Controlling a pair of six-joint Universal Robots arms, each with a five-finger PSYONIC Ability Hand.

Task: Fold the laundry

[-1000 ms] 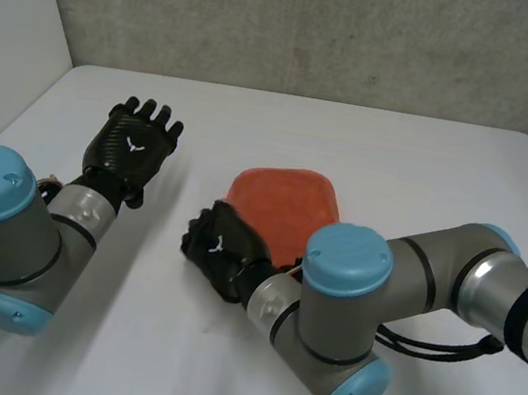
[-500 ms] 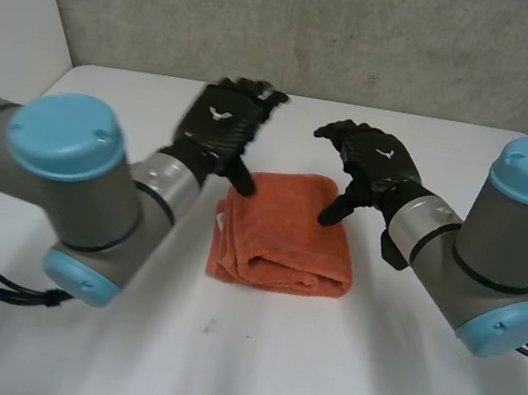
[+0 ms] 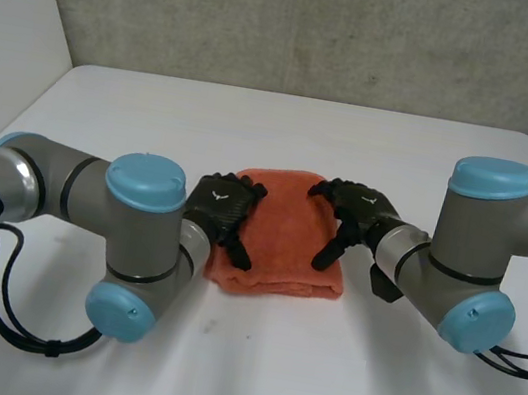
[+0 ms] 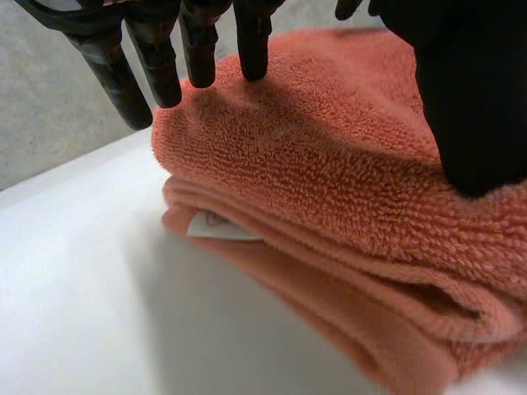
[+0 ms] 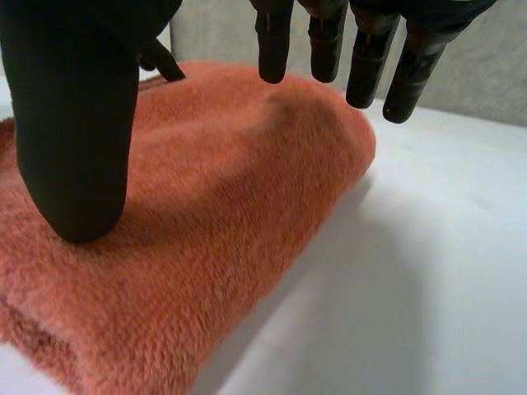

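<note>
**Both hands set on the folded towel**

Orange towel (image 3: 283, 233), folded into a thick pad, lies mid-way across the white table (image 3: 364, 387). Its layered edges face the left hand's side, and a small white label (image 4: 221, 227) pokes out between the layers there.

Left hand (image 3: 224, 209) is on the towel's left edge. Fingers (image 4: 252, 43) are straight with tips touching the top surface, thumb (image 4: 473, 107) pressed down well apart from them; nothing pinched.

Right hand (image 3: 361, 210) is on the right edge. Its thumb (image 5: 74, 132) is planted on the pile; its fingers (image 5: 273, 45) are straight and spread, tips at or just above the rounded fold.

Grey wall (image 3: 323, 25) behind.
</note>
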